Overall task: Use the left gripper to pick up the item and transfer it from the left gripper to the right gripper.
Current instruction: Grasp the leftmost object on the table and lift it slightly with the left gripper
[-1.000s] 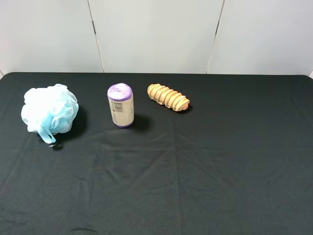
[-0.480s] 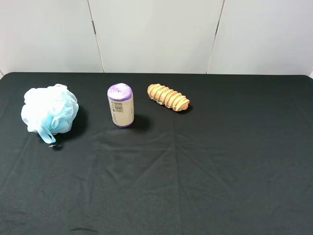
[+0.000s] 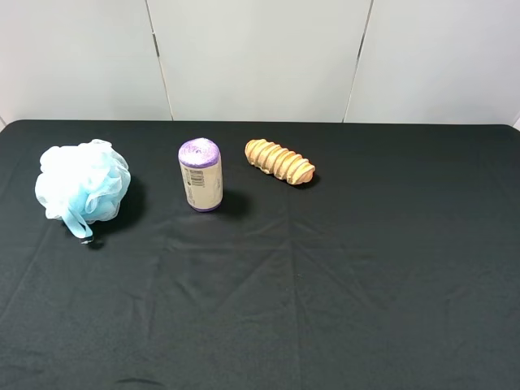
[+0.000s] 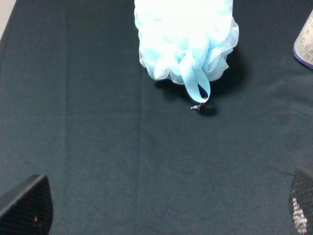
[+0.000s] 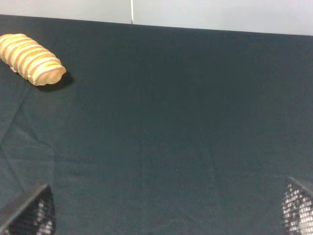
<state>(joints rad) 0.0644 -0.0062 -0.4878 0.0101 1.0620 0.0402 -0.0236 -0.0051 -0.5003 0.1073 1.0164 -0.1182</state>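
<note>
The big black cloth-covered table (image 3: pixel 366 284) holds three things in a row near its far edge. The biggest is the fluffy pale blue and white mesh ball (image 3: pixel 81 185), which sits on the cloth at the far left, on its own, with nothing holding it. In the left wrist view the ball (image 4: pixel 186 39) lies ahead of the left gripper (image 4: pixel 164 208), with only bare cloth between them. The left gripper's black fingertips (image 4: pixel 27 205) peek in at the corners of that view, spread wide apart and holding nothing. The ball is round, so it has no long side to line up with. The left arm looks like the nearer one, because the right wrist view does not show the ball at all. The right gripper (image 5: pixel 164 210) is spread wide too, empty, over bare cloth. Next in size is the standing cream roll with a purple top (image 3: pixel 200 174), to the right of the ball and apart from it. Wide fingers could bump it if they swing that way. The tan ridged bread roll (image 3: pixel 279 161) lies on its side farther right, well out of the way. Smallest is the blue ribbon loop (image 4: pixel 195 83), which hangs from the ball toward the left gripper, with a tiny shiny bit (image 4: pixel 197 106) at its end on the cloth.
</note>
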